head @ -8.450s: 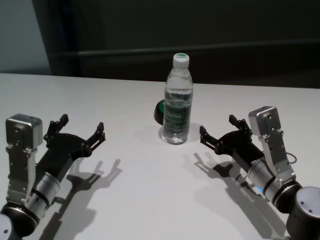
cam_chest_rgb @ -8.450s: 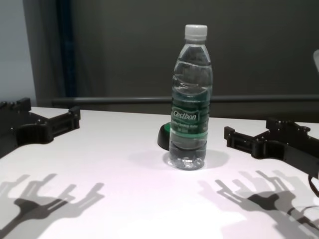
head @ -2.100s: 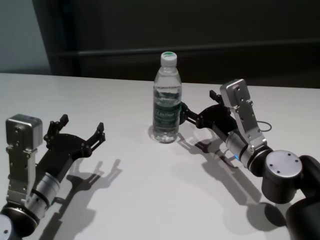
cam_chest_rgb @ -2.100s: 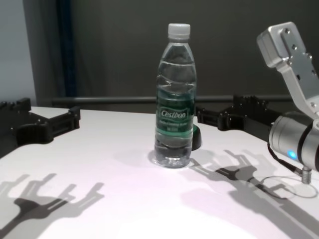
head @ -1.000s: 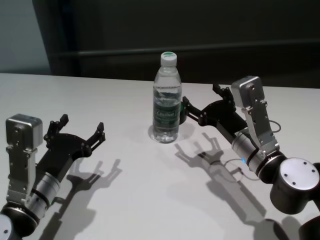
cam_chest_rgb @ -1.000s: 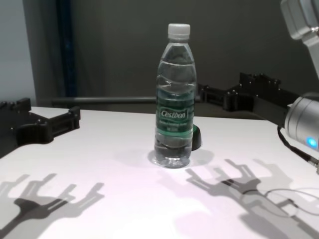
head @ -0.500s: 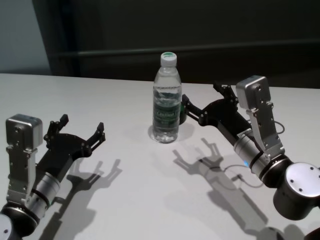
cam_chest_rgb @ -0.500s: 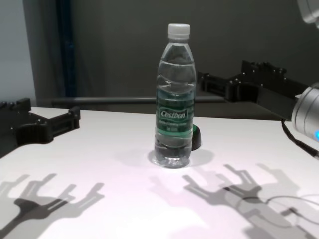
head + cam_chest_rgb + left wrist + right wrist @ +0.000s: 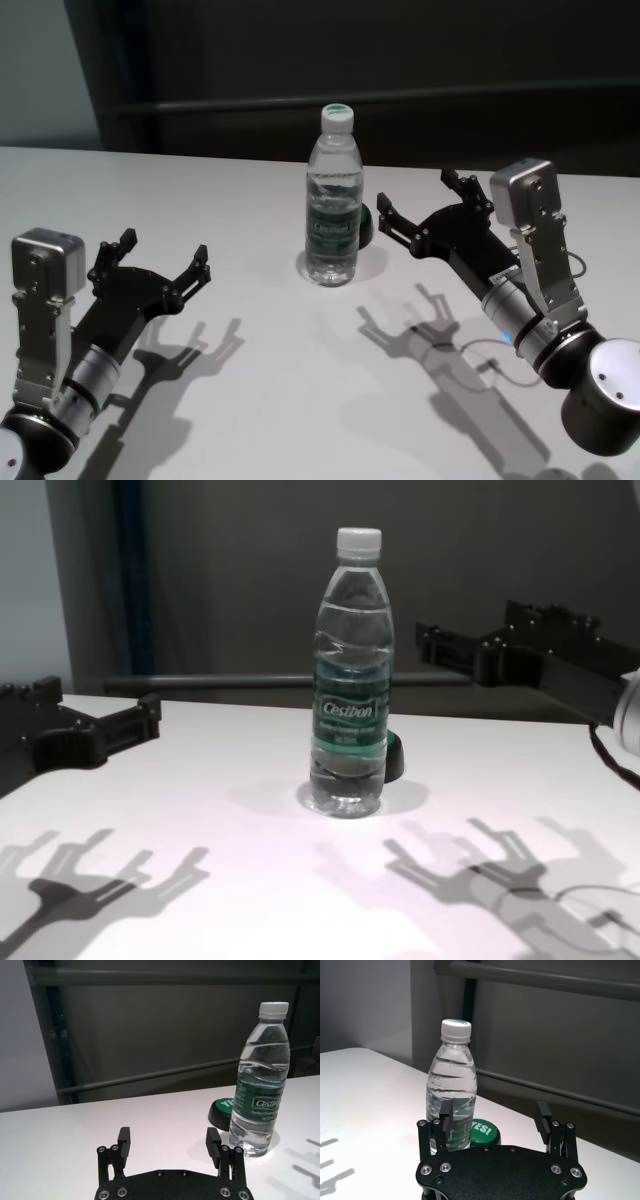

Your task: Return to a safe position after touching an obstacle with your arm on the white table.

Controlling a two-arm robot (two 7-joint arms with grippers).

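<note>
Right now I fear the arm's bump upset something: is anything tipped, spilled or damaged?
Nothing stands out. The water bottle stands upright and capped on the white table, no spill around it. The right gripper hangs open beside it, clear of it; the left gripper rests open.

The obstacle (image 9: 333,196) is clear glossy plastic with a white cap, standing on the matte, smooth white table (image 9: 300,380).

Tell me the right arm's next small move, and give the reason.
Probably draw the right gripper a bit farther back toward the robot's right. It hangs open above the white table, apart from the bottle, which stands upright; the left gripper sits parked, open, low at the left.
</note>
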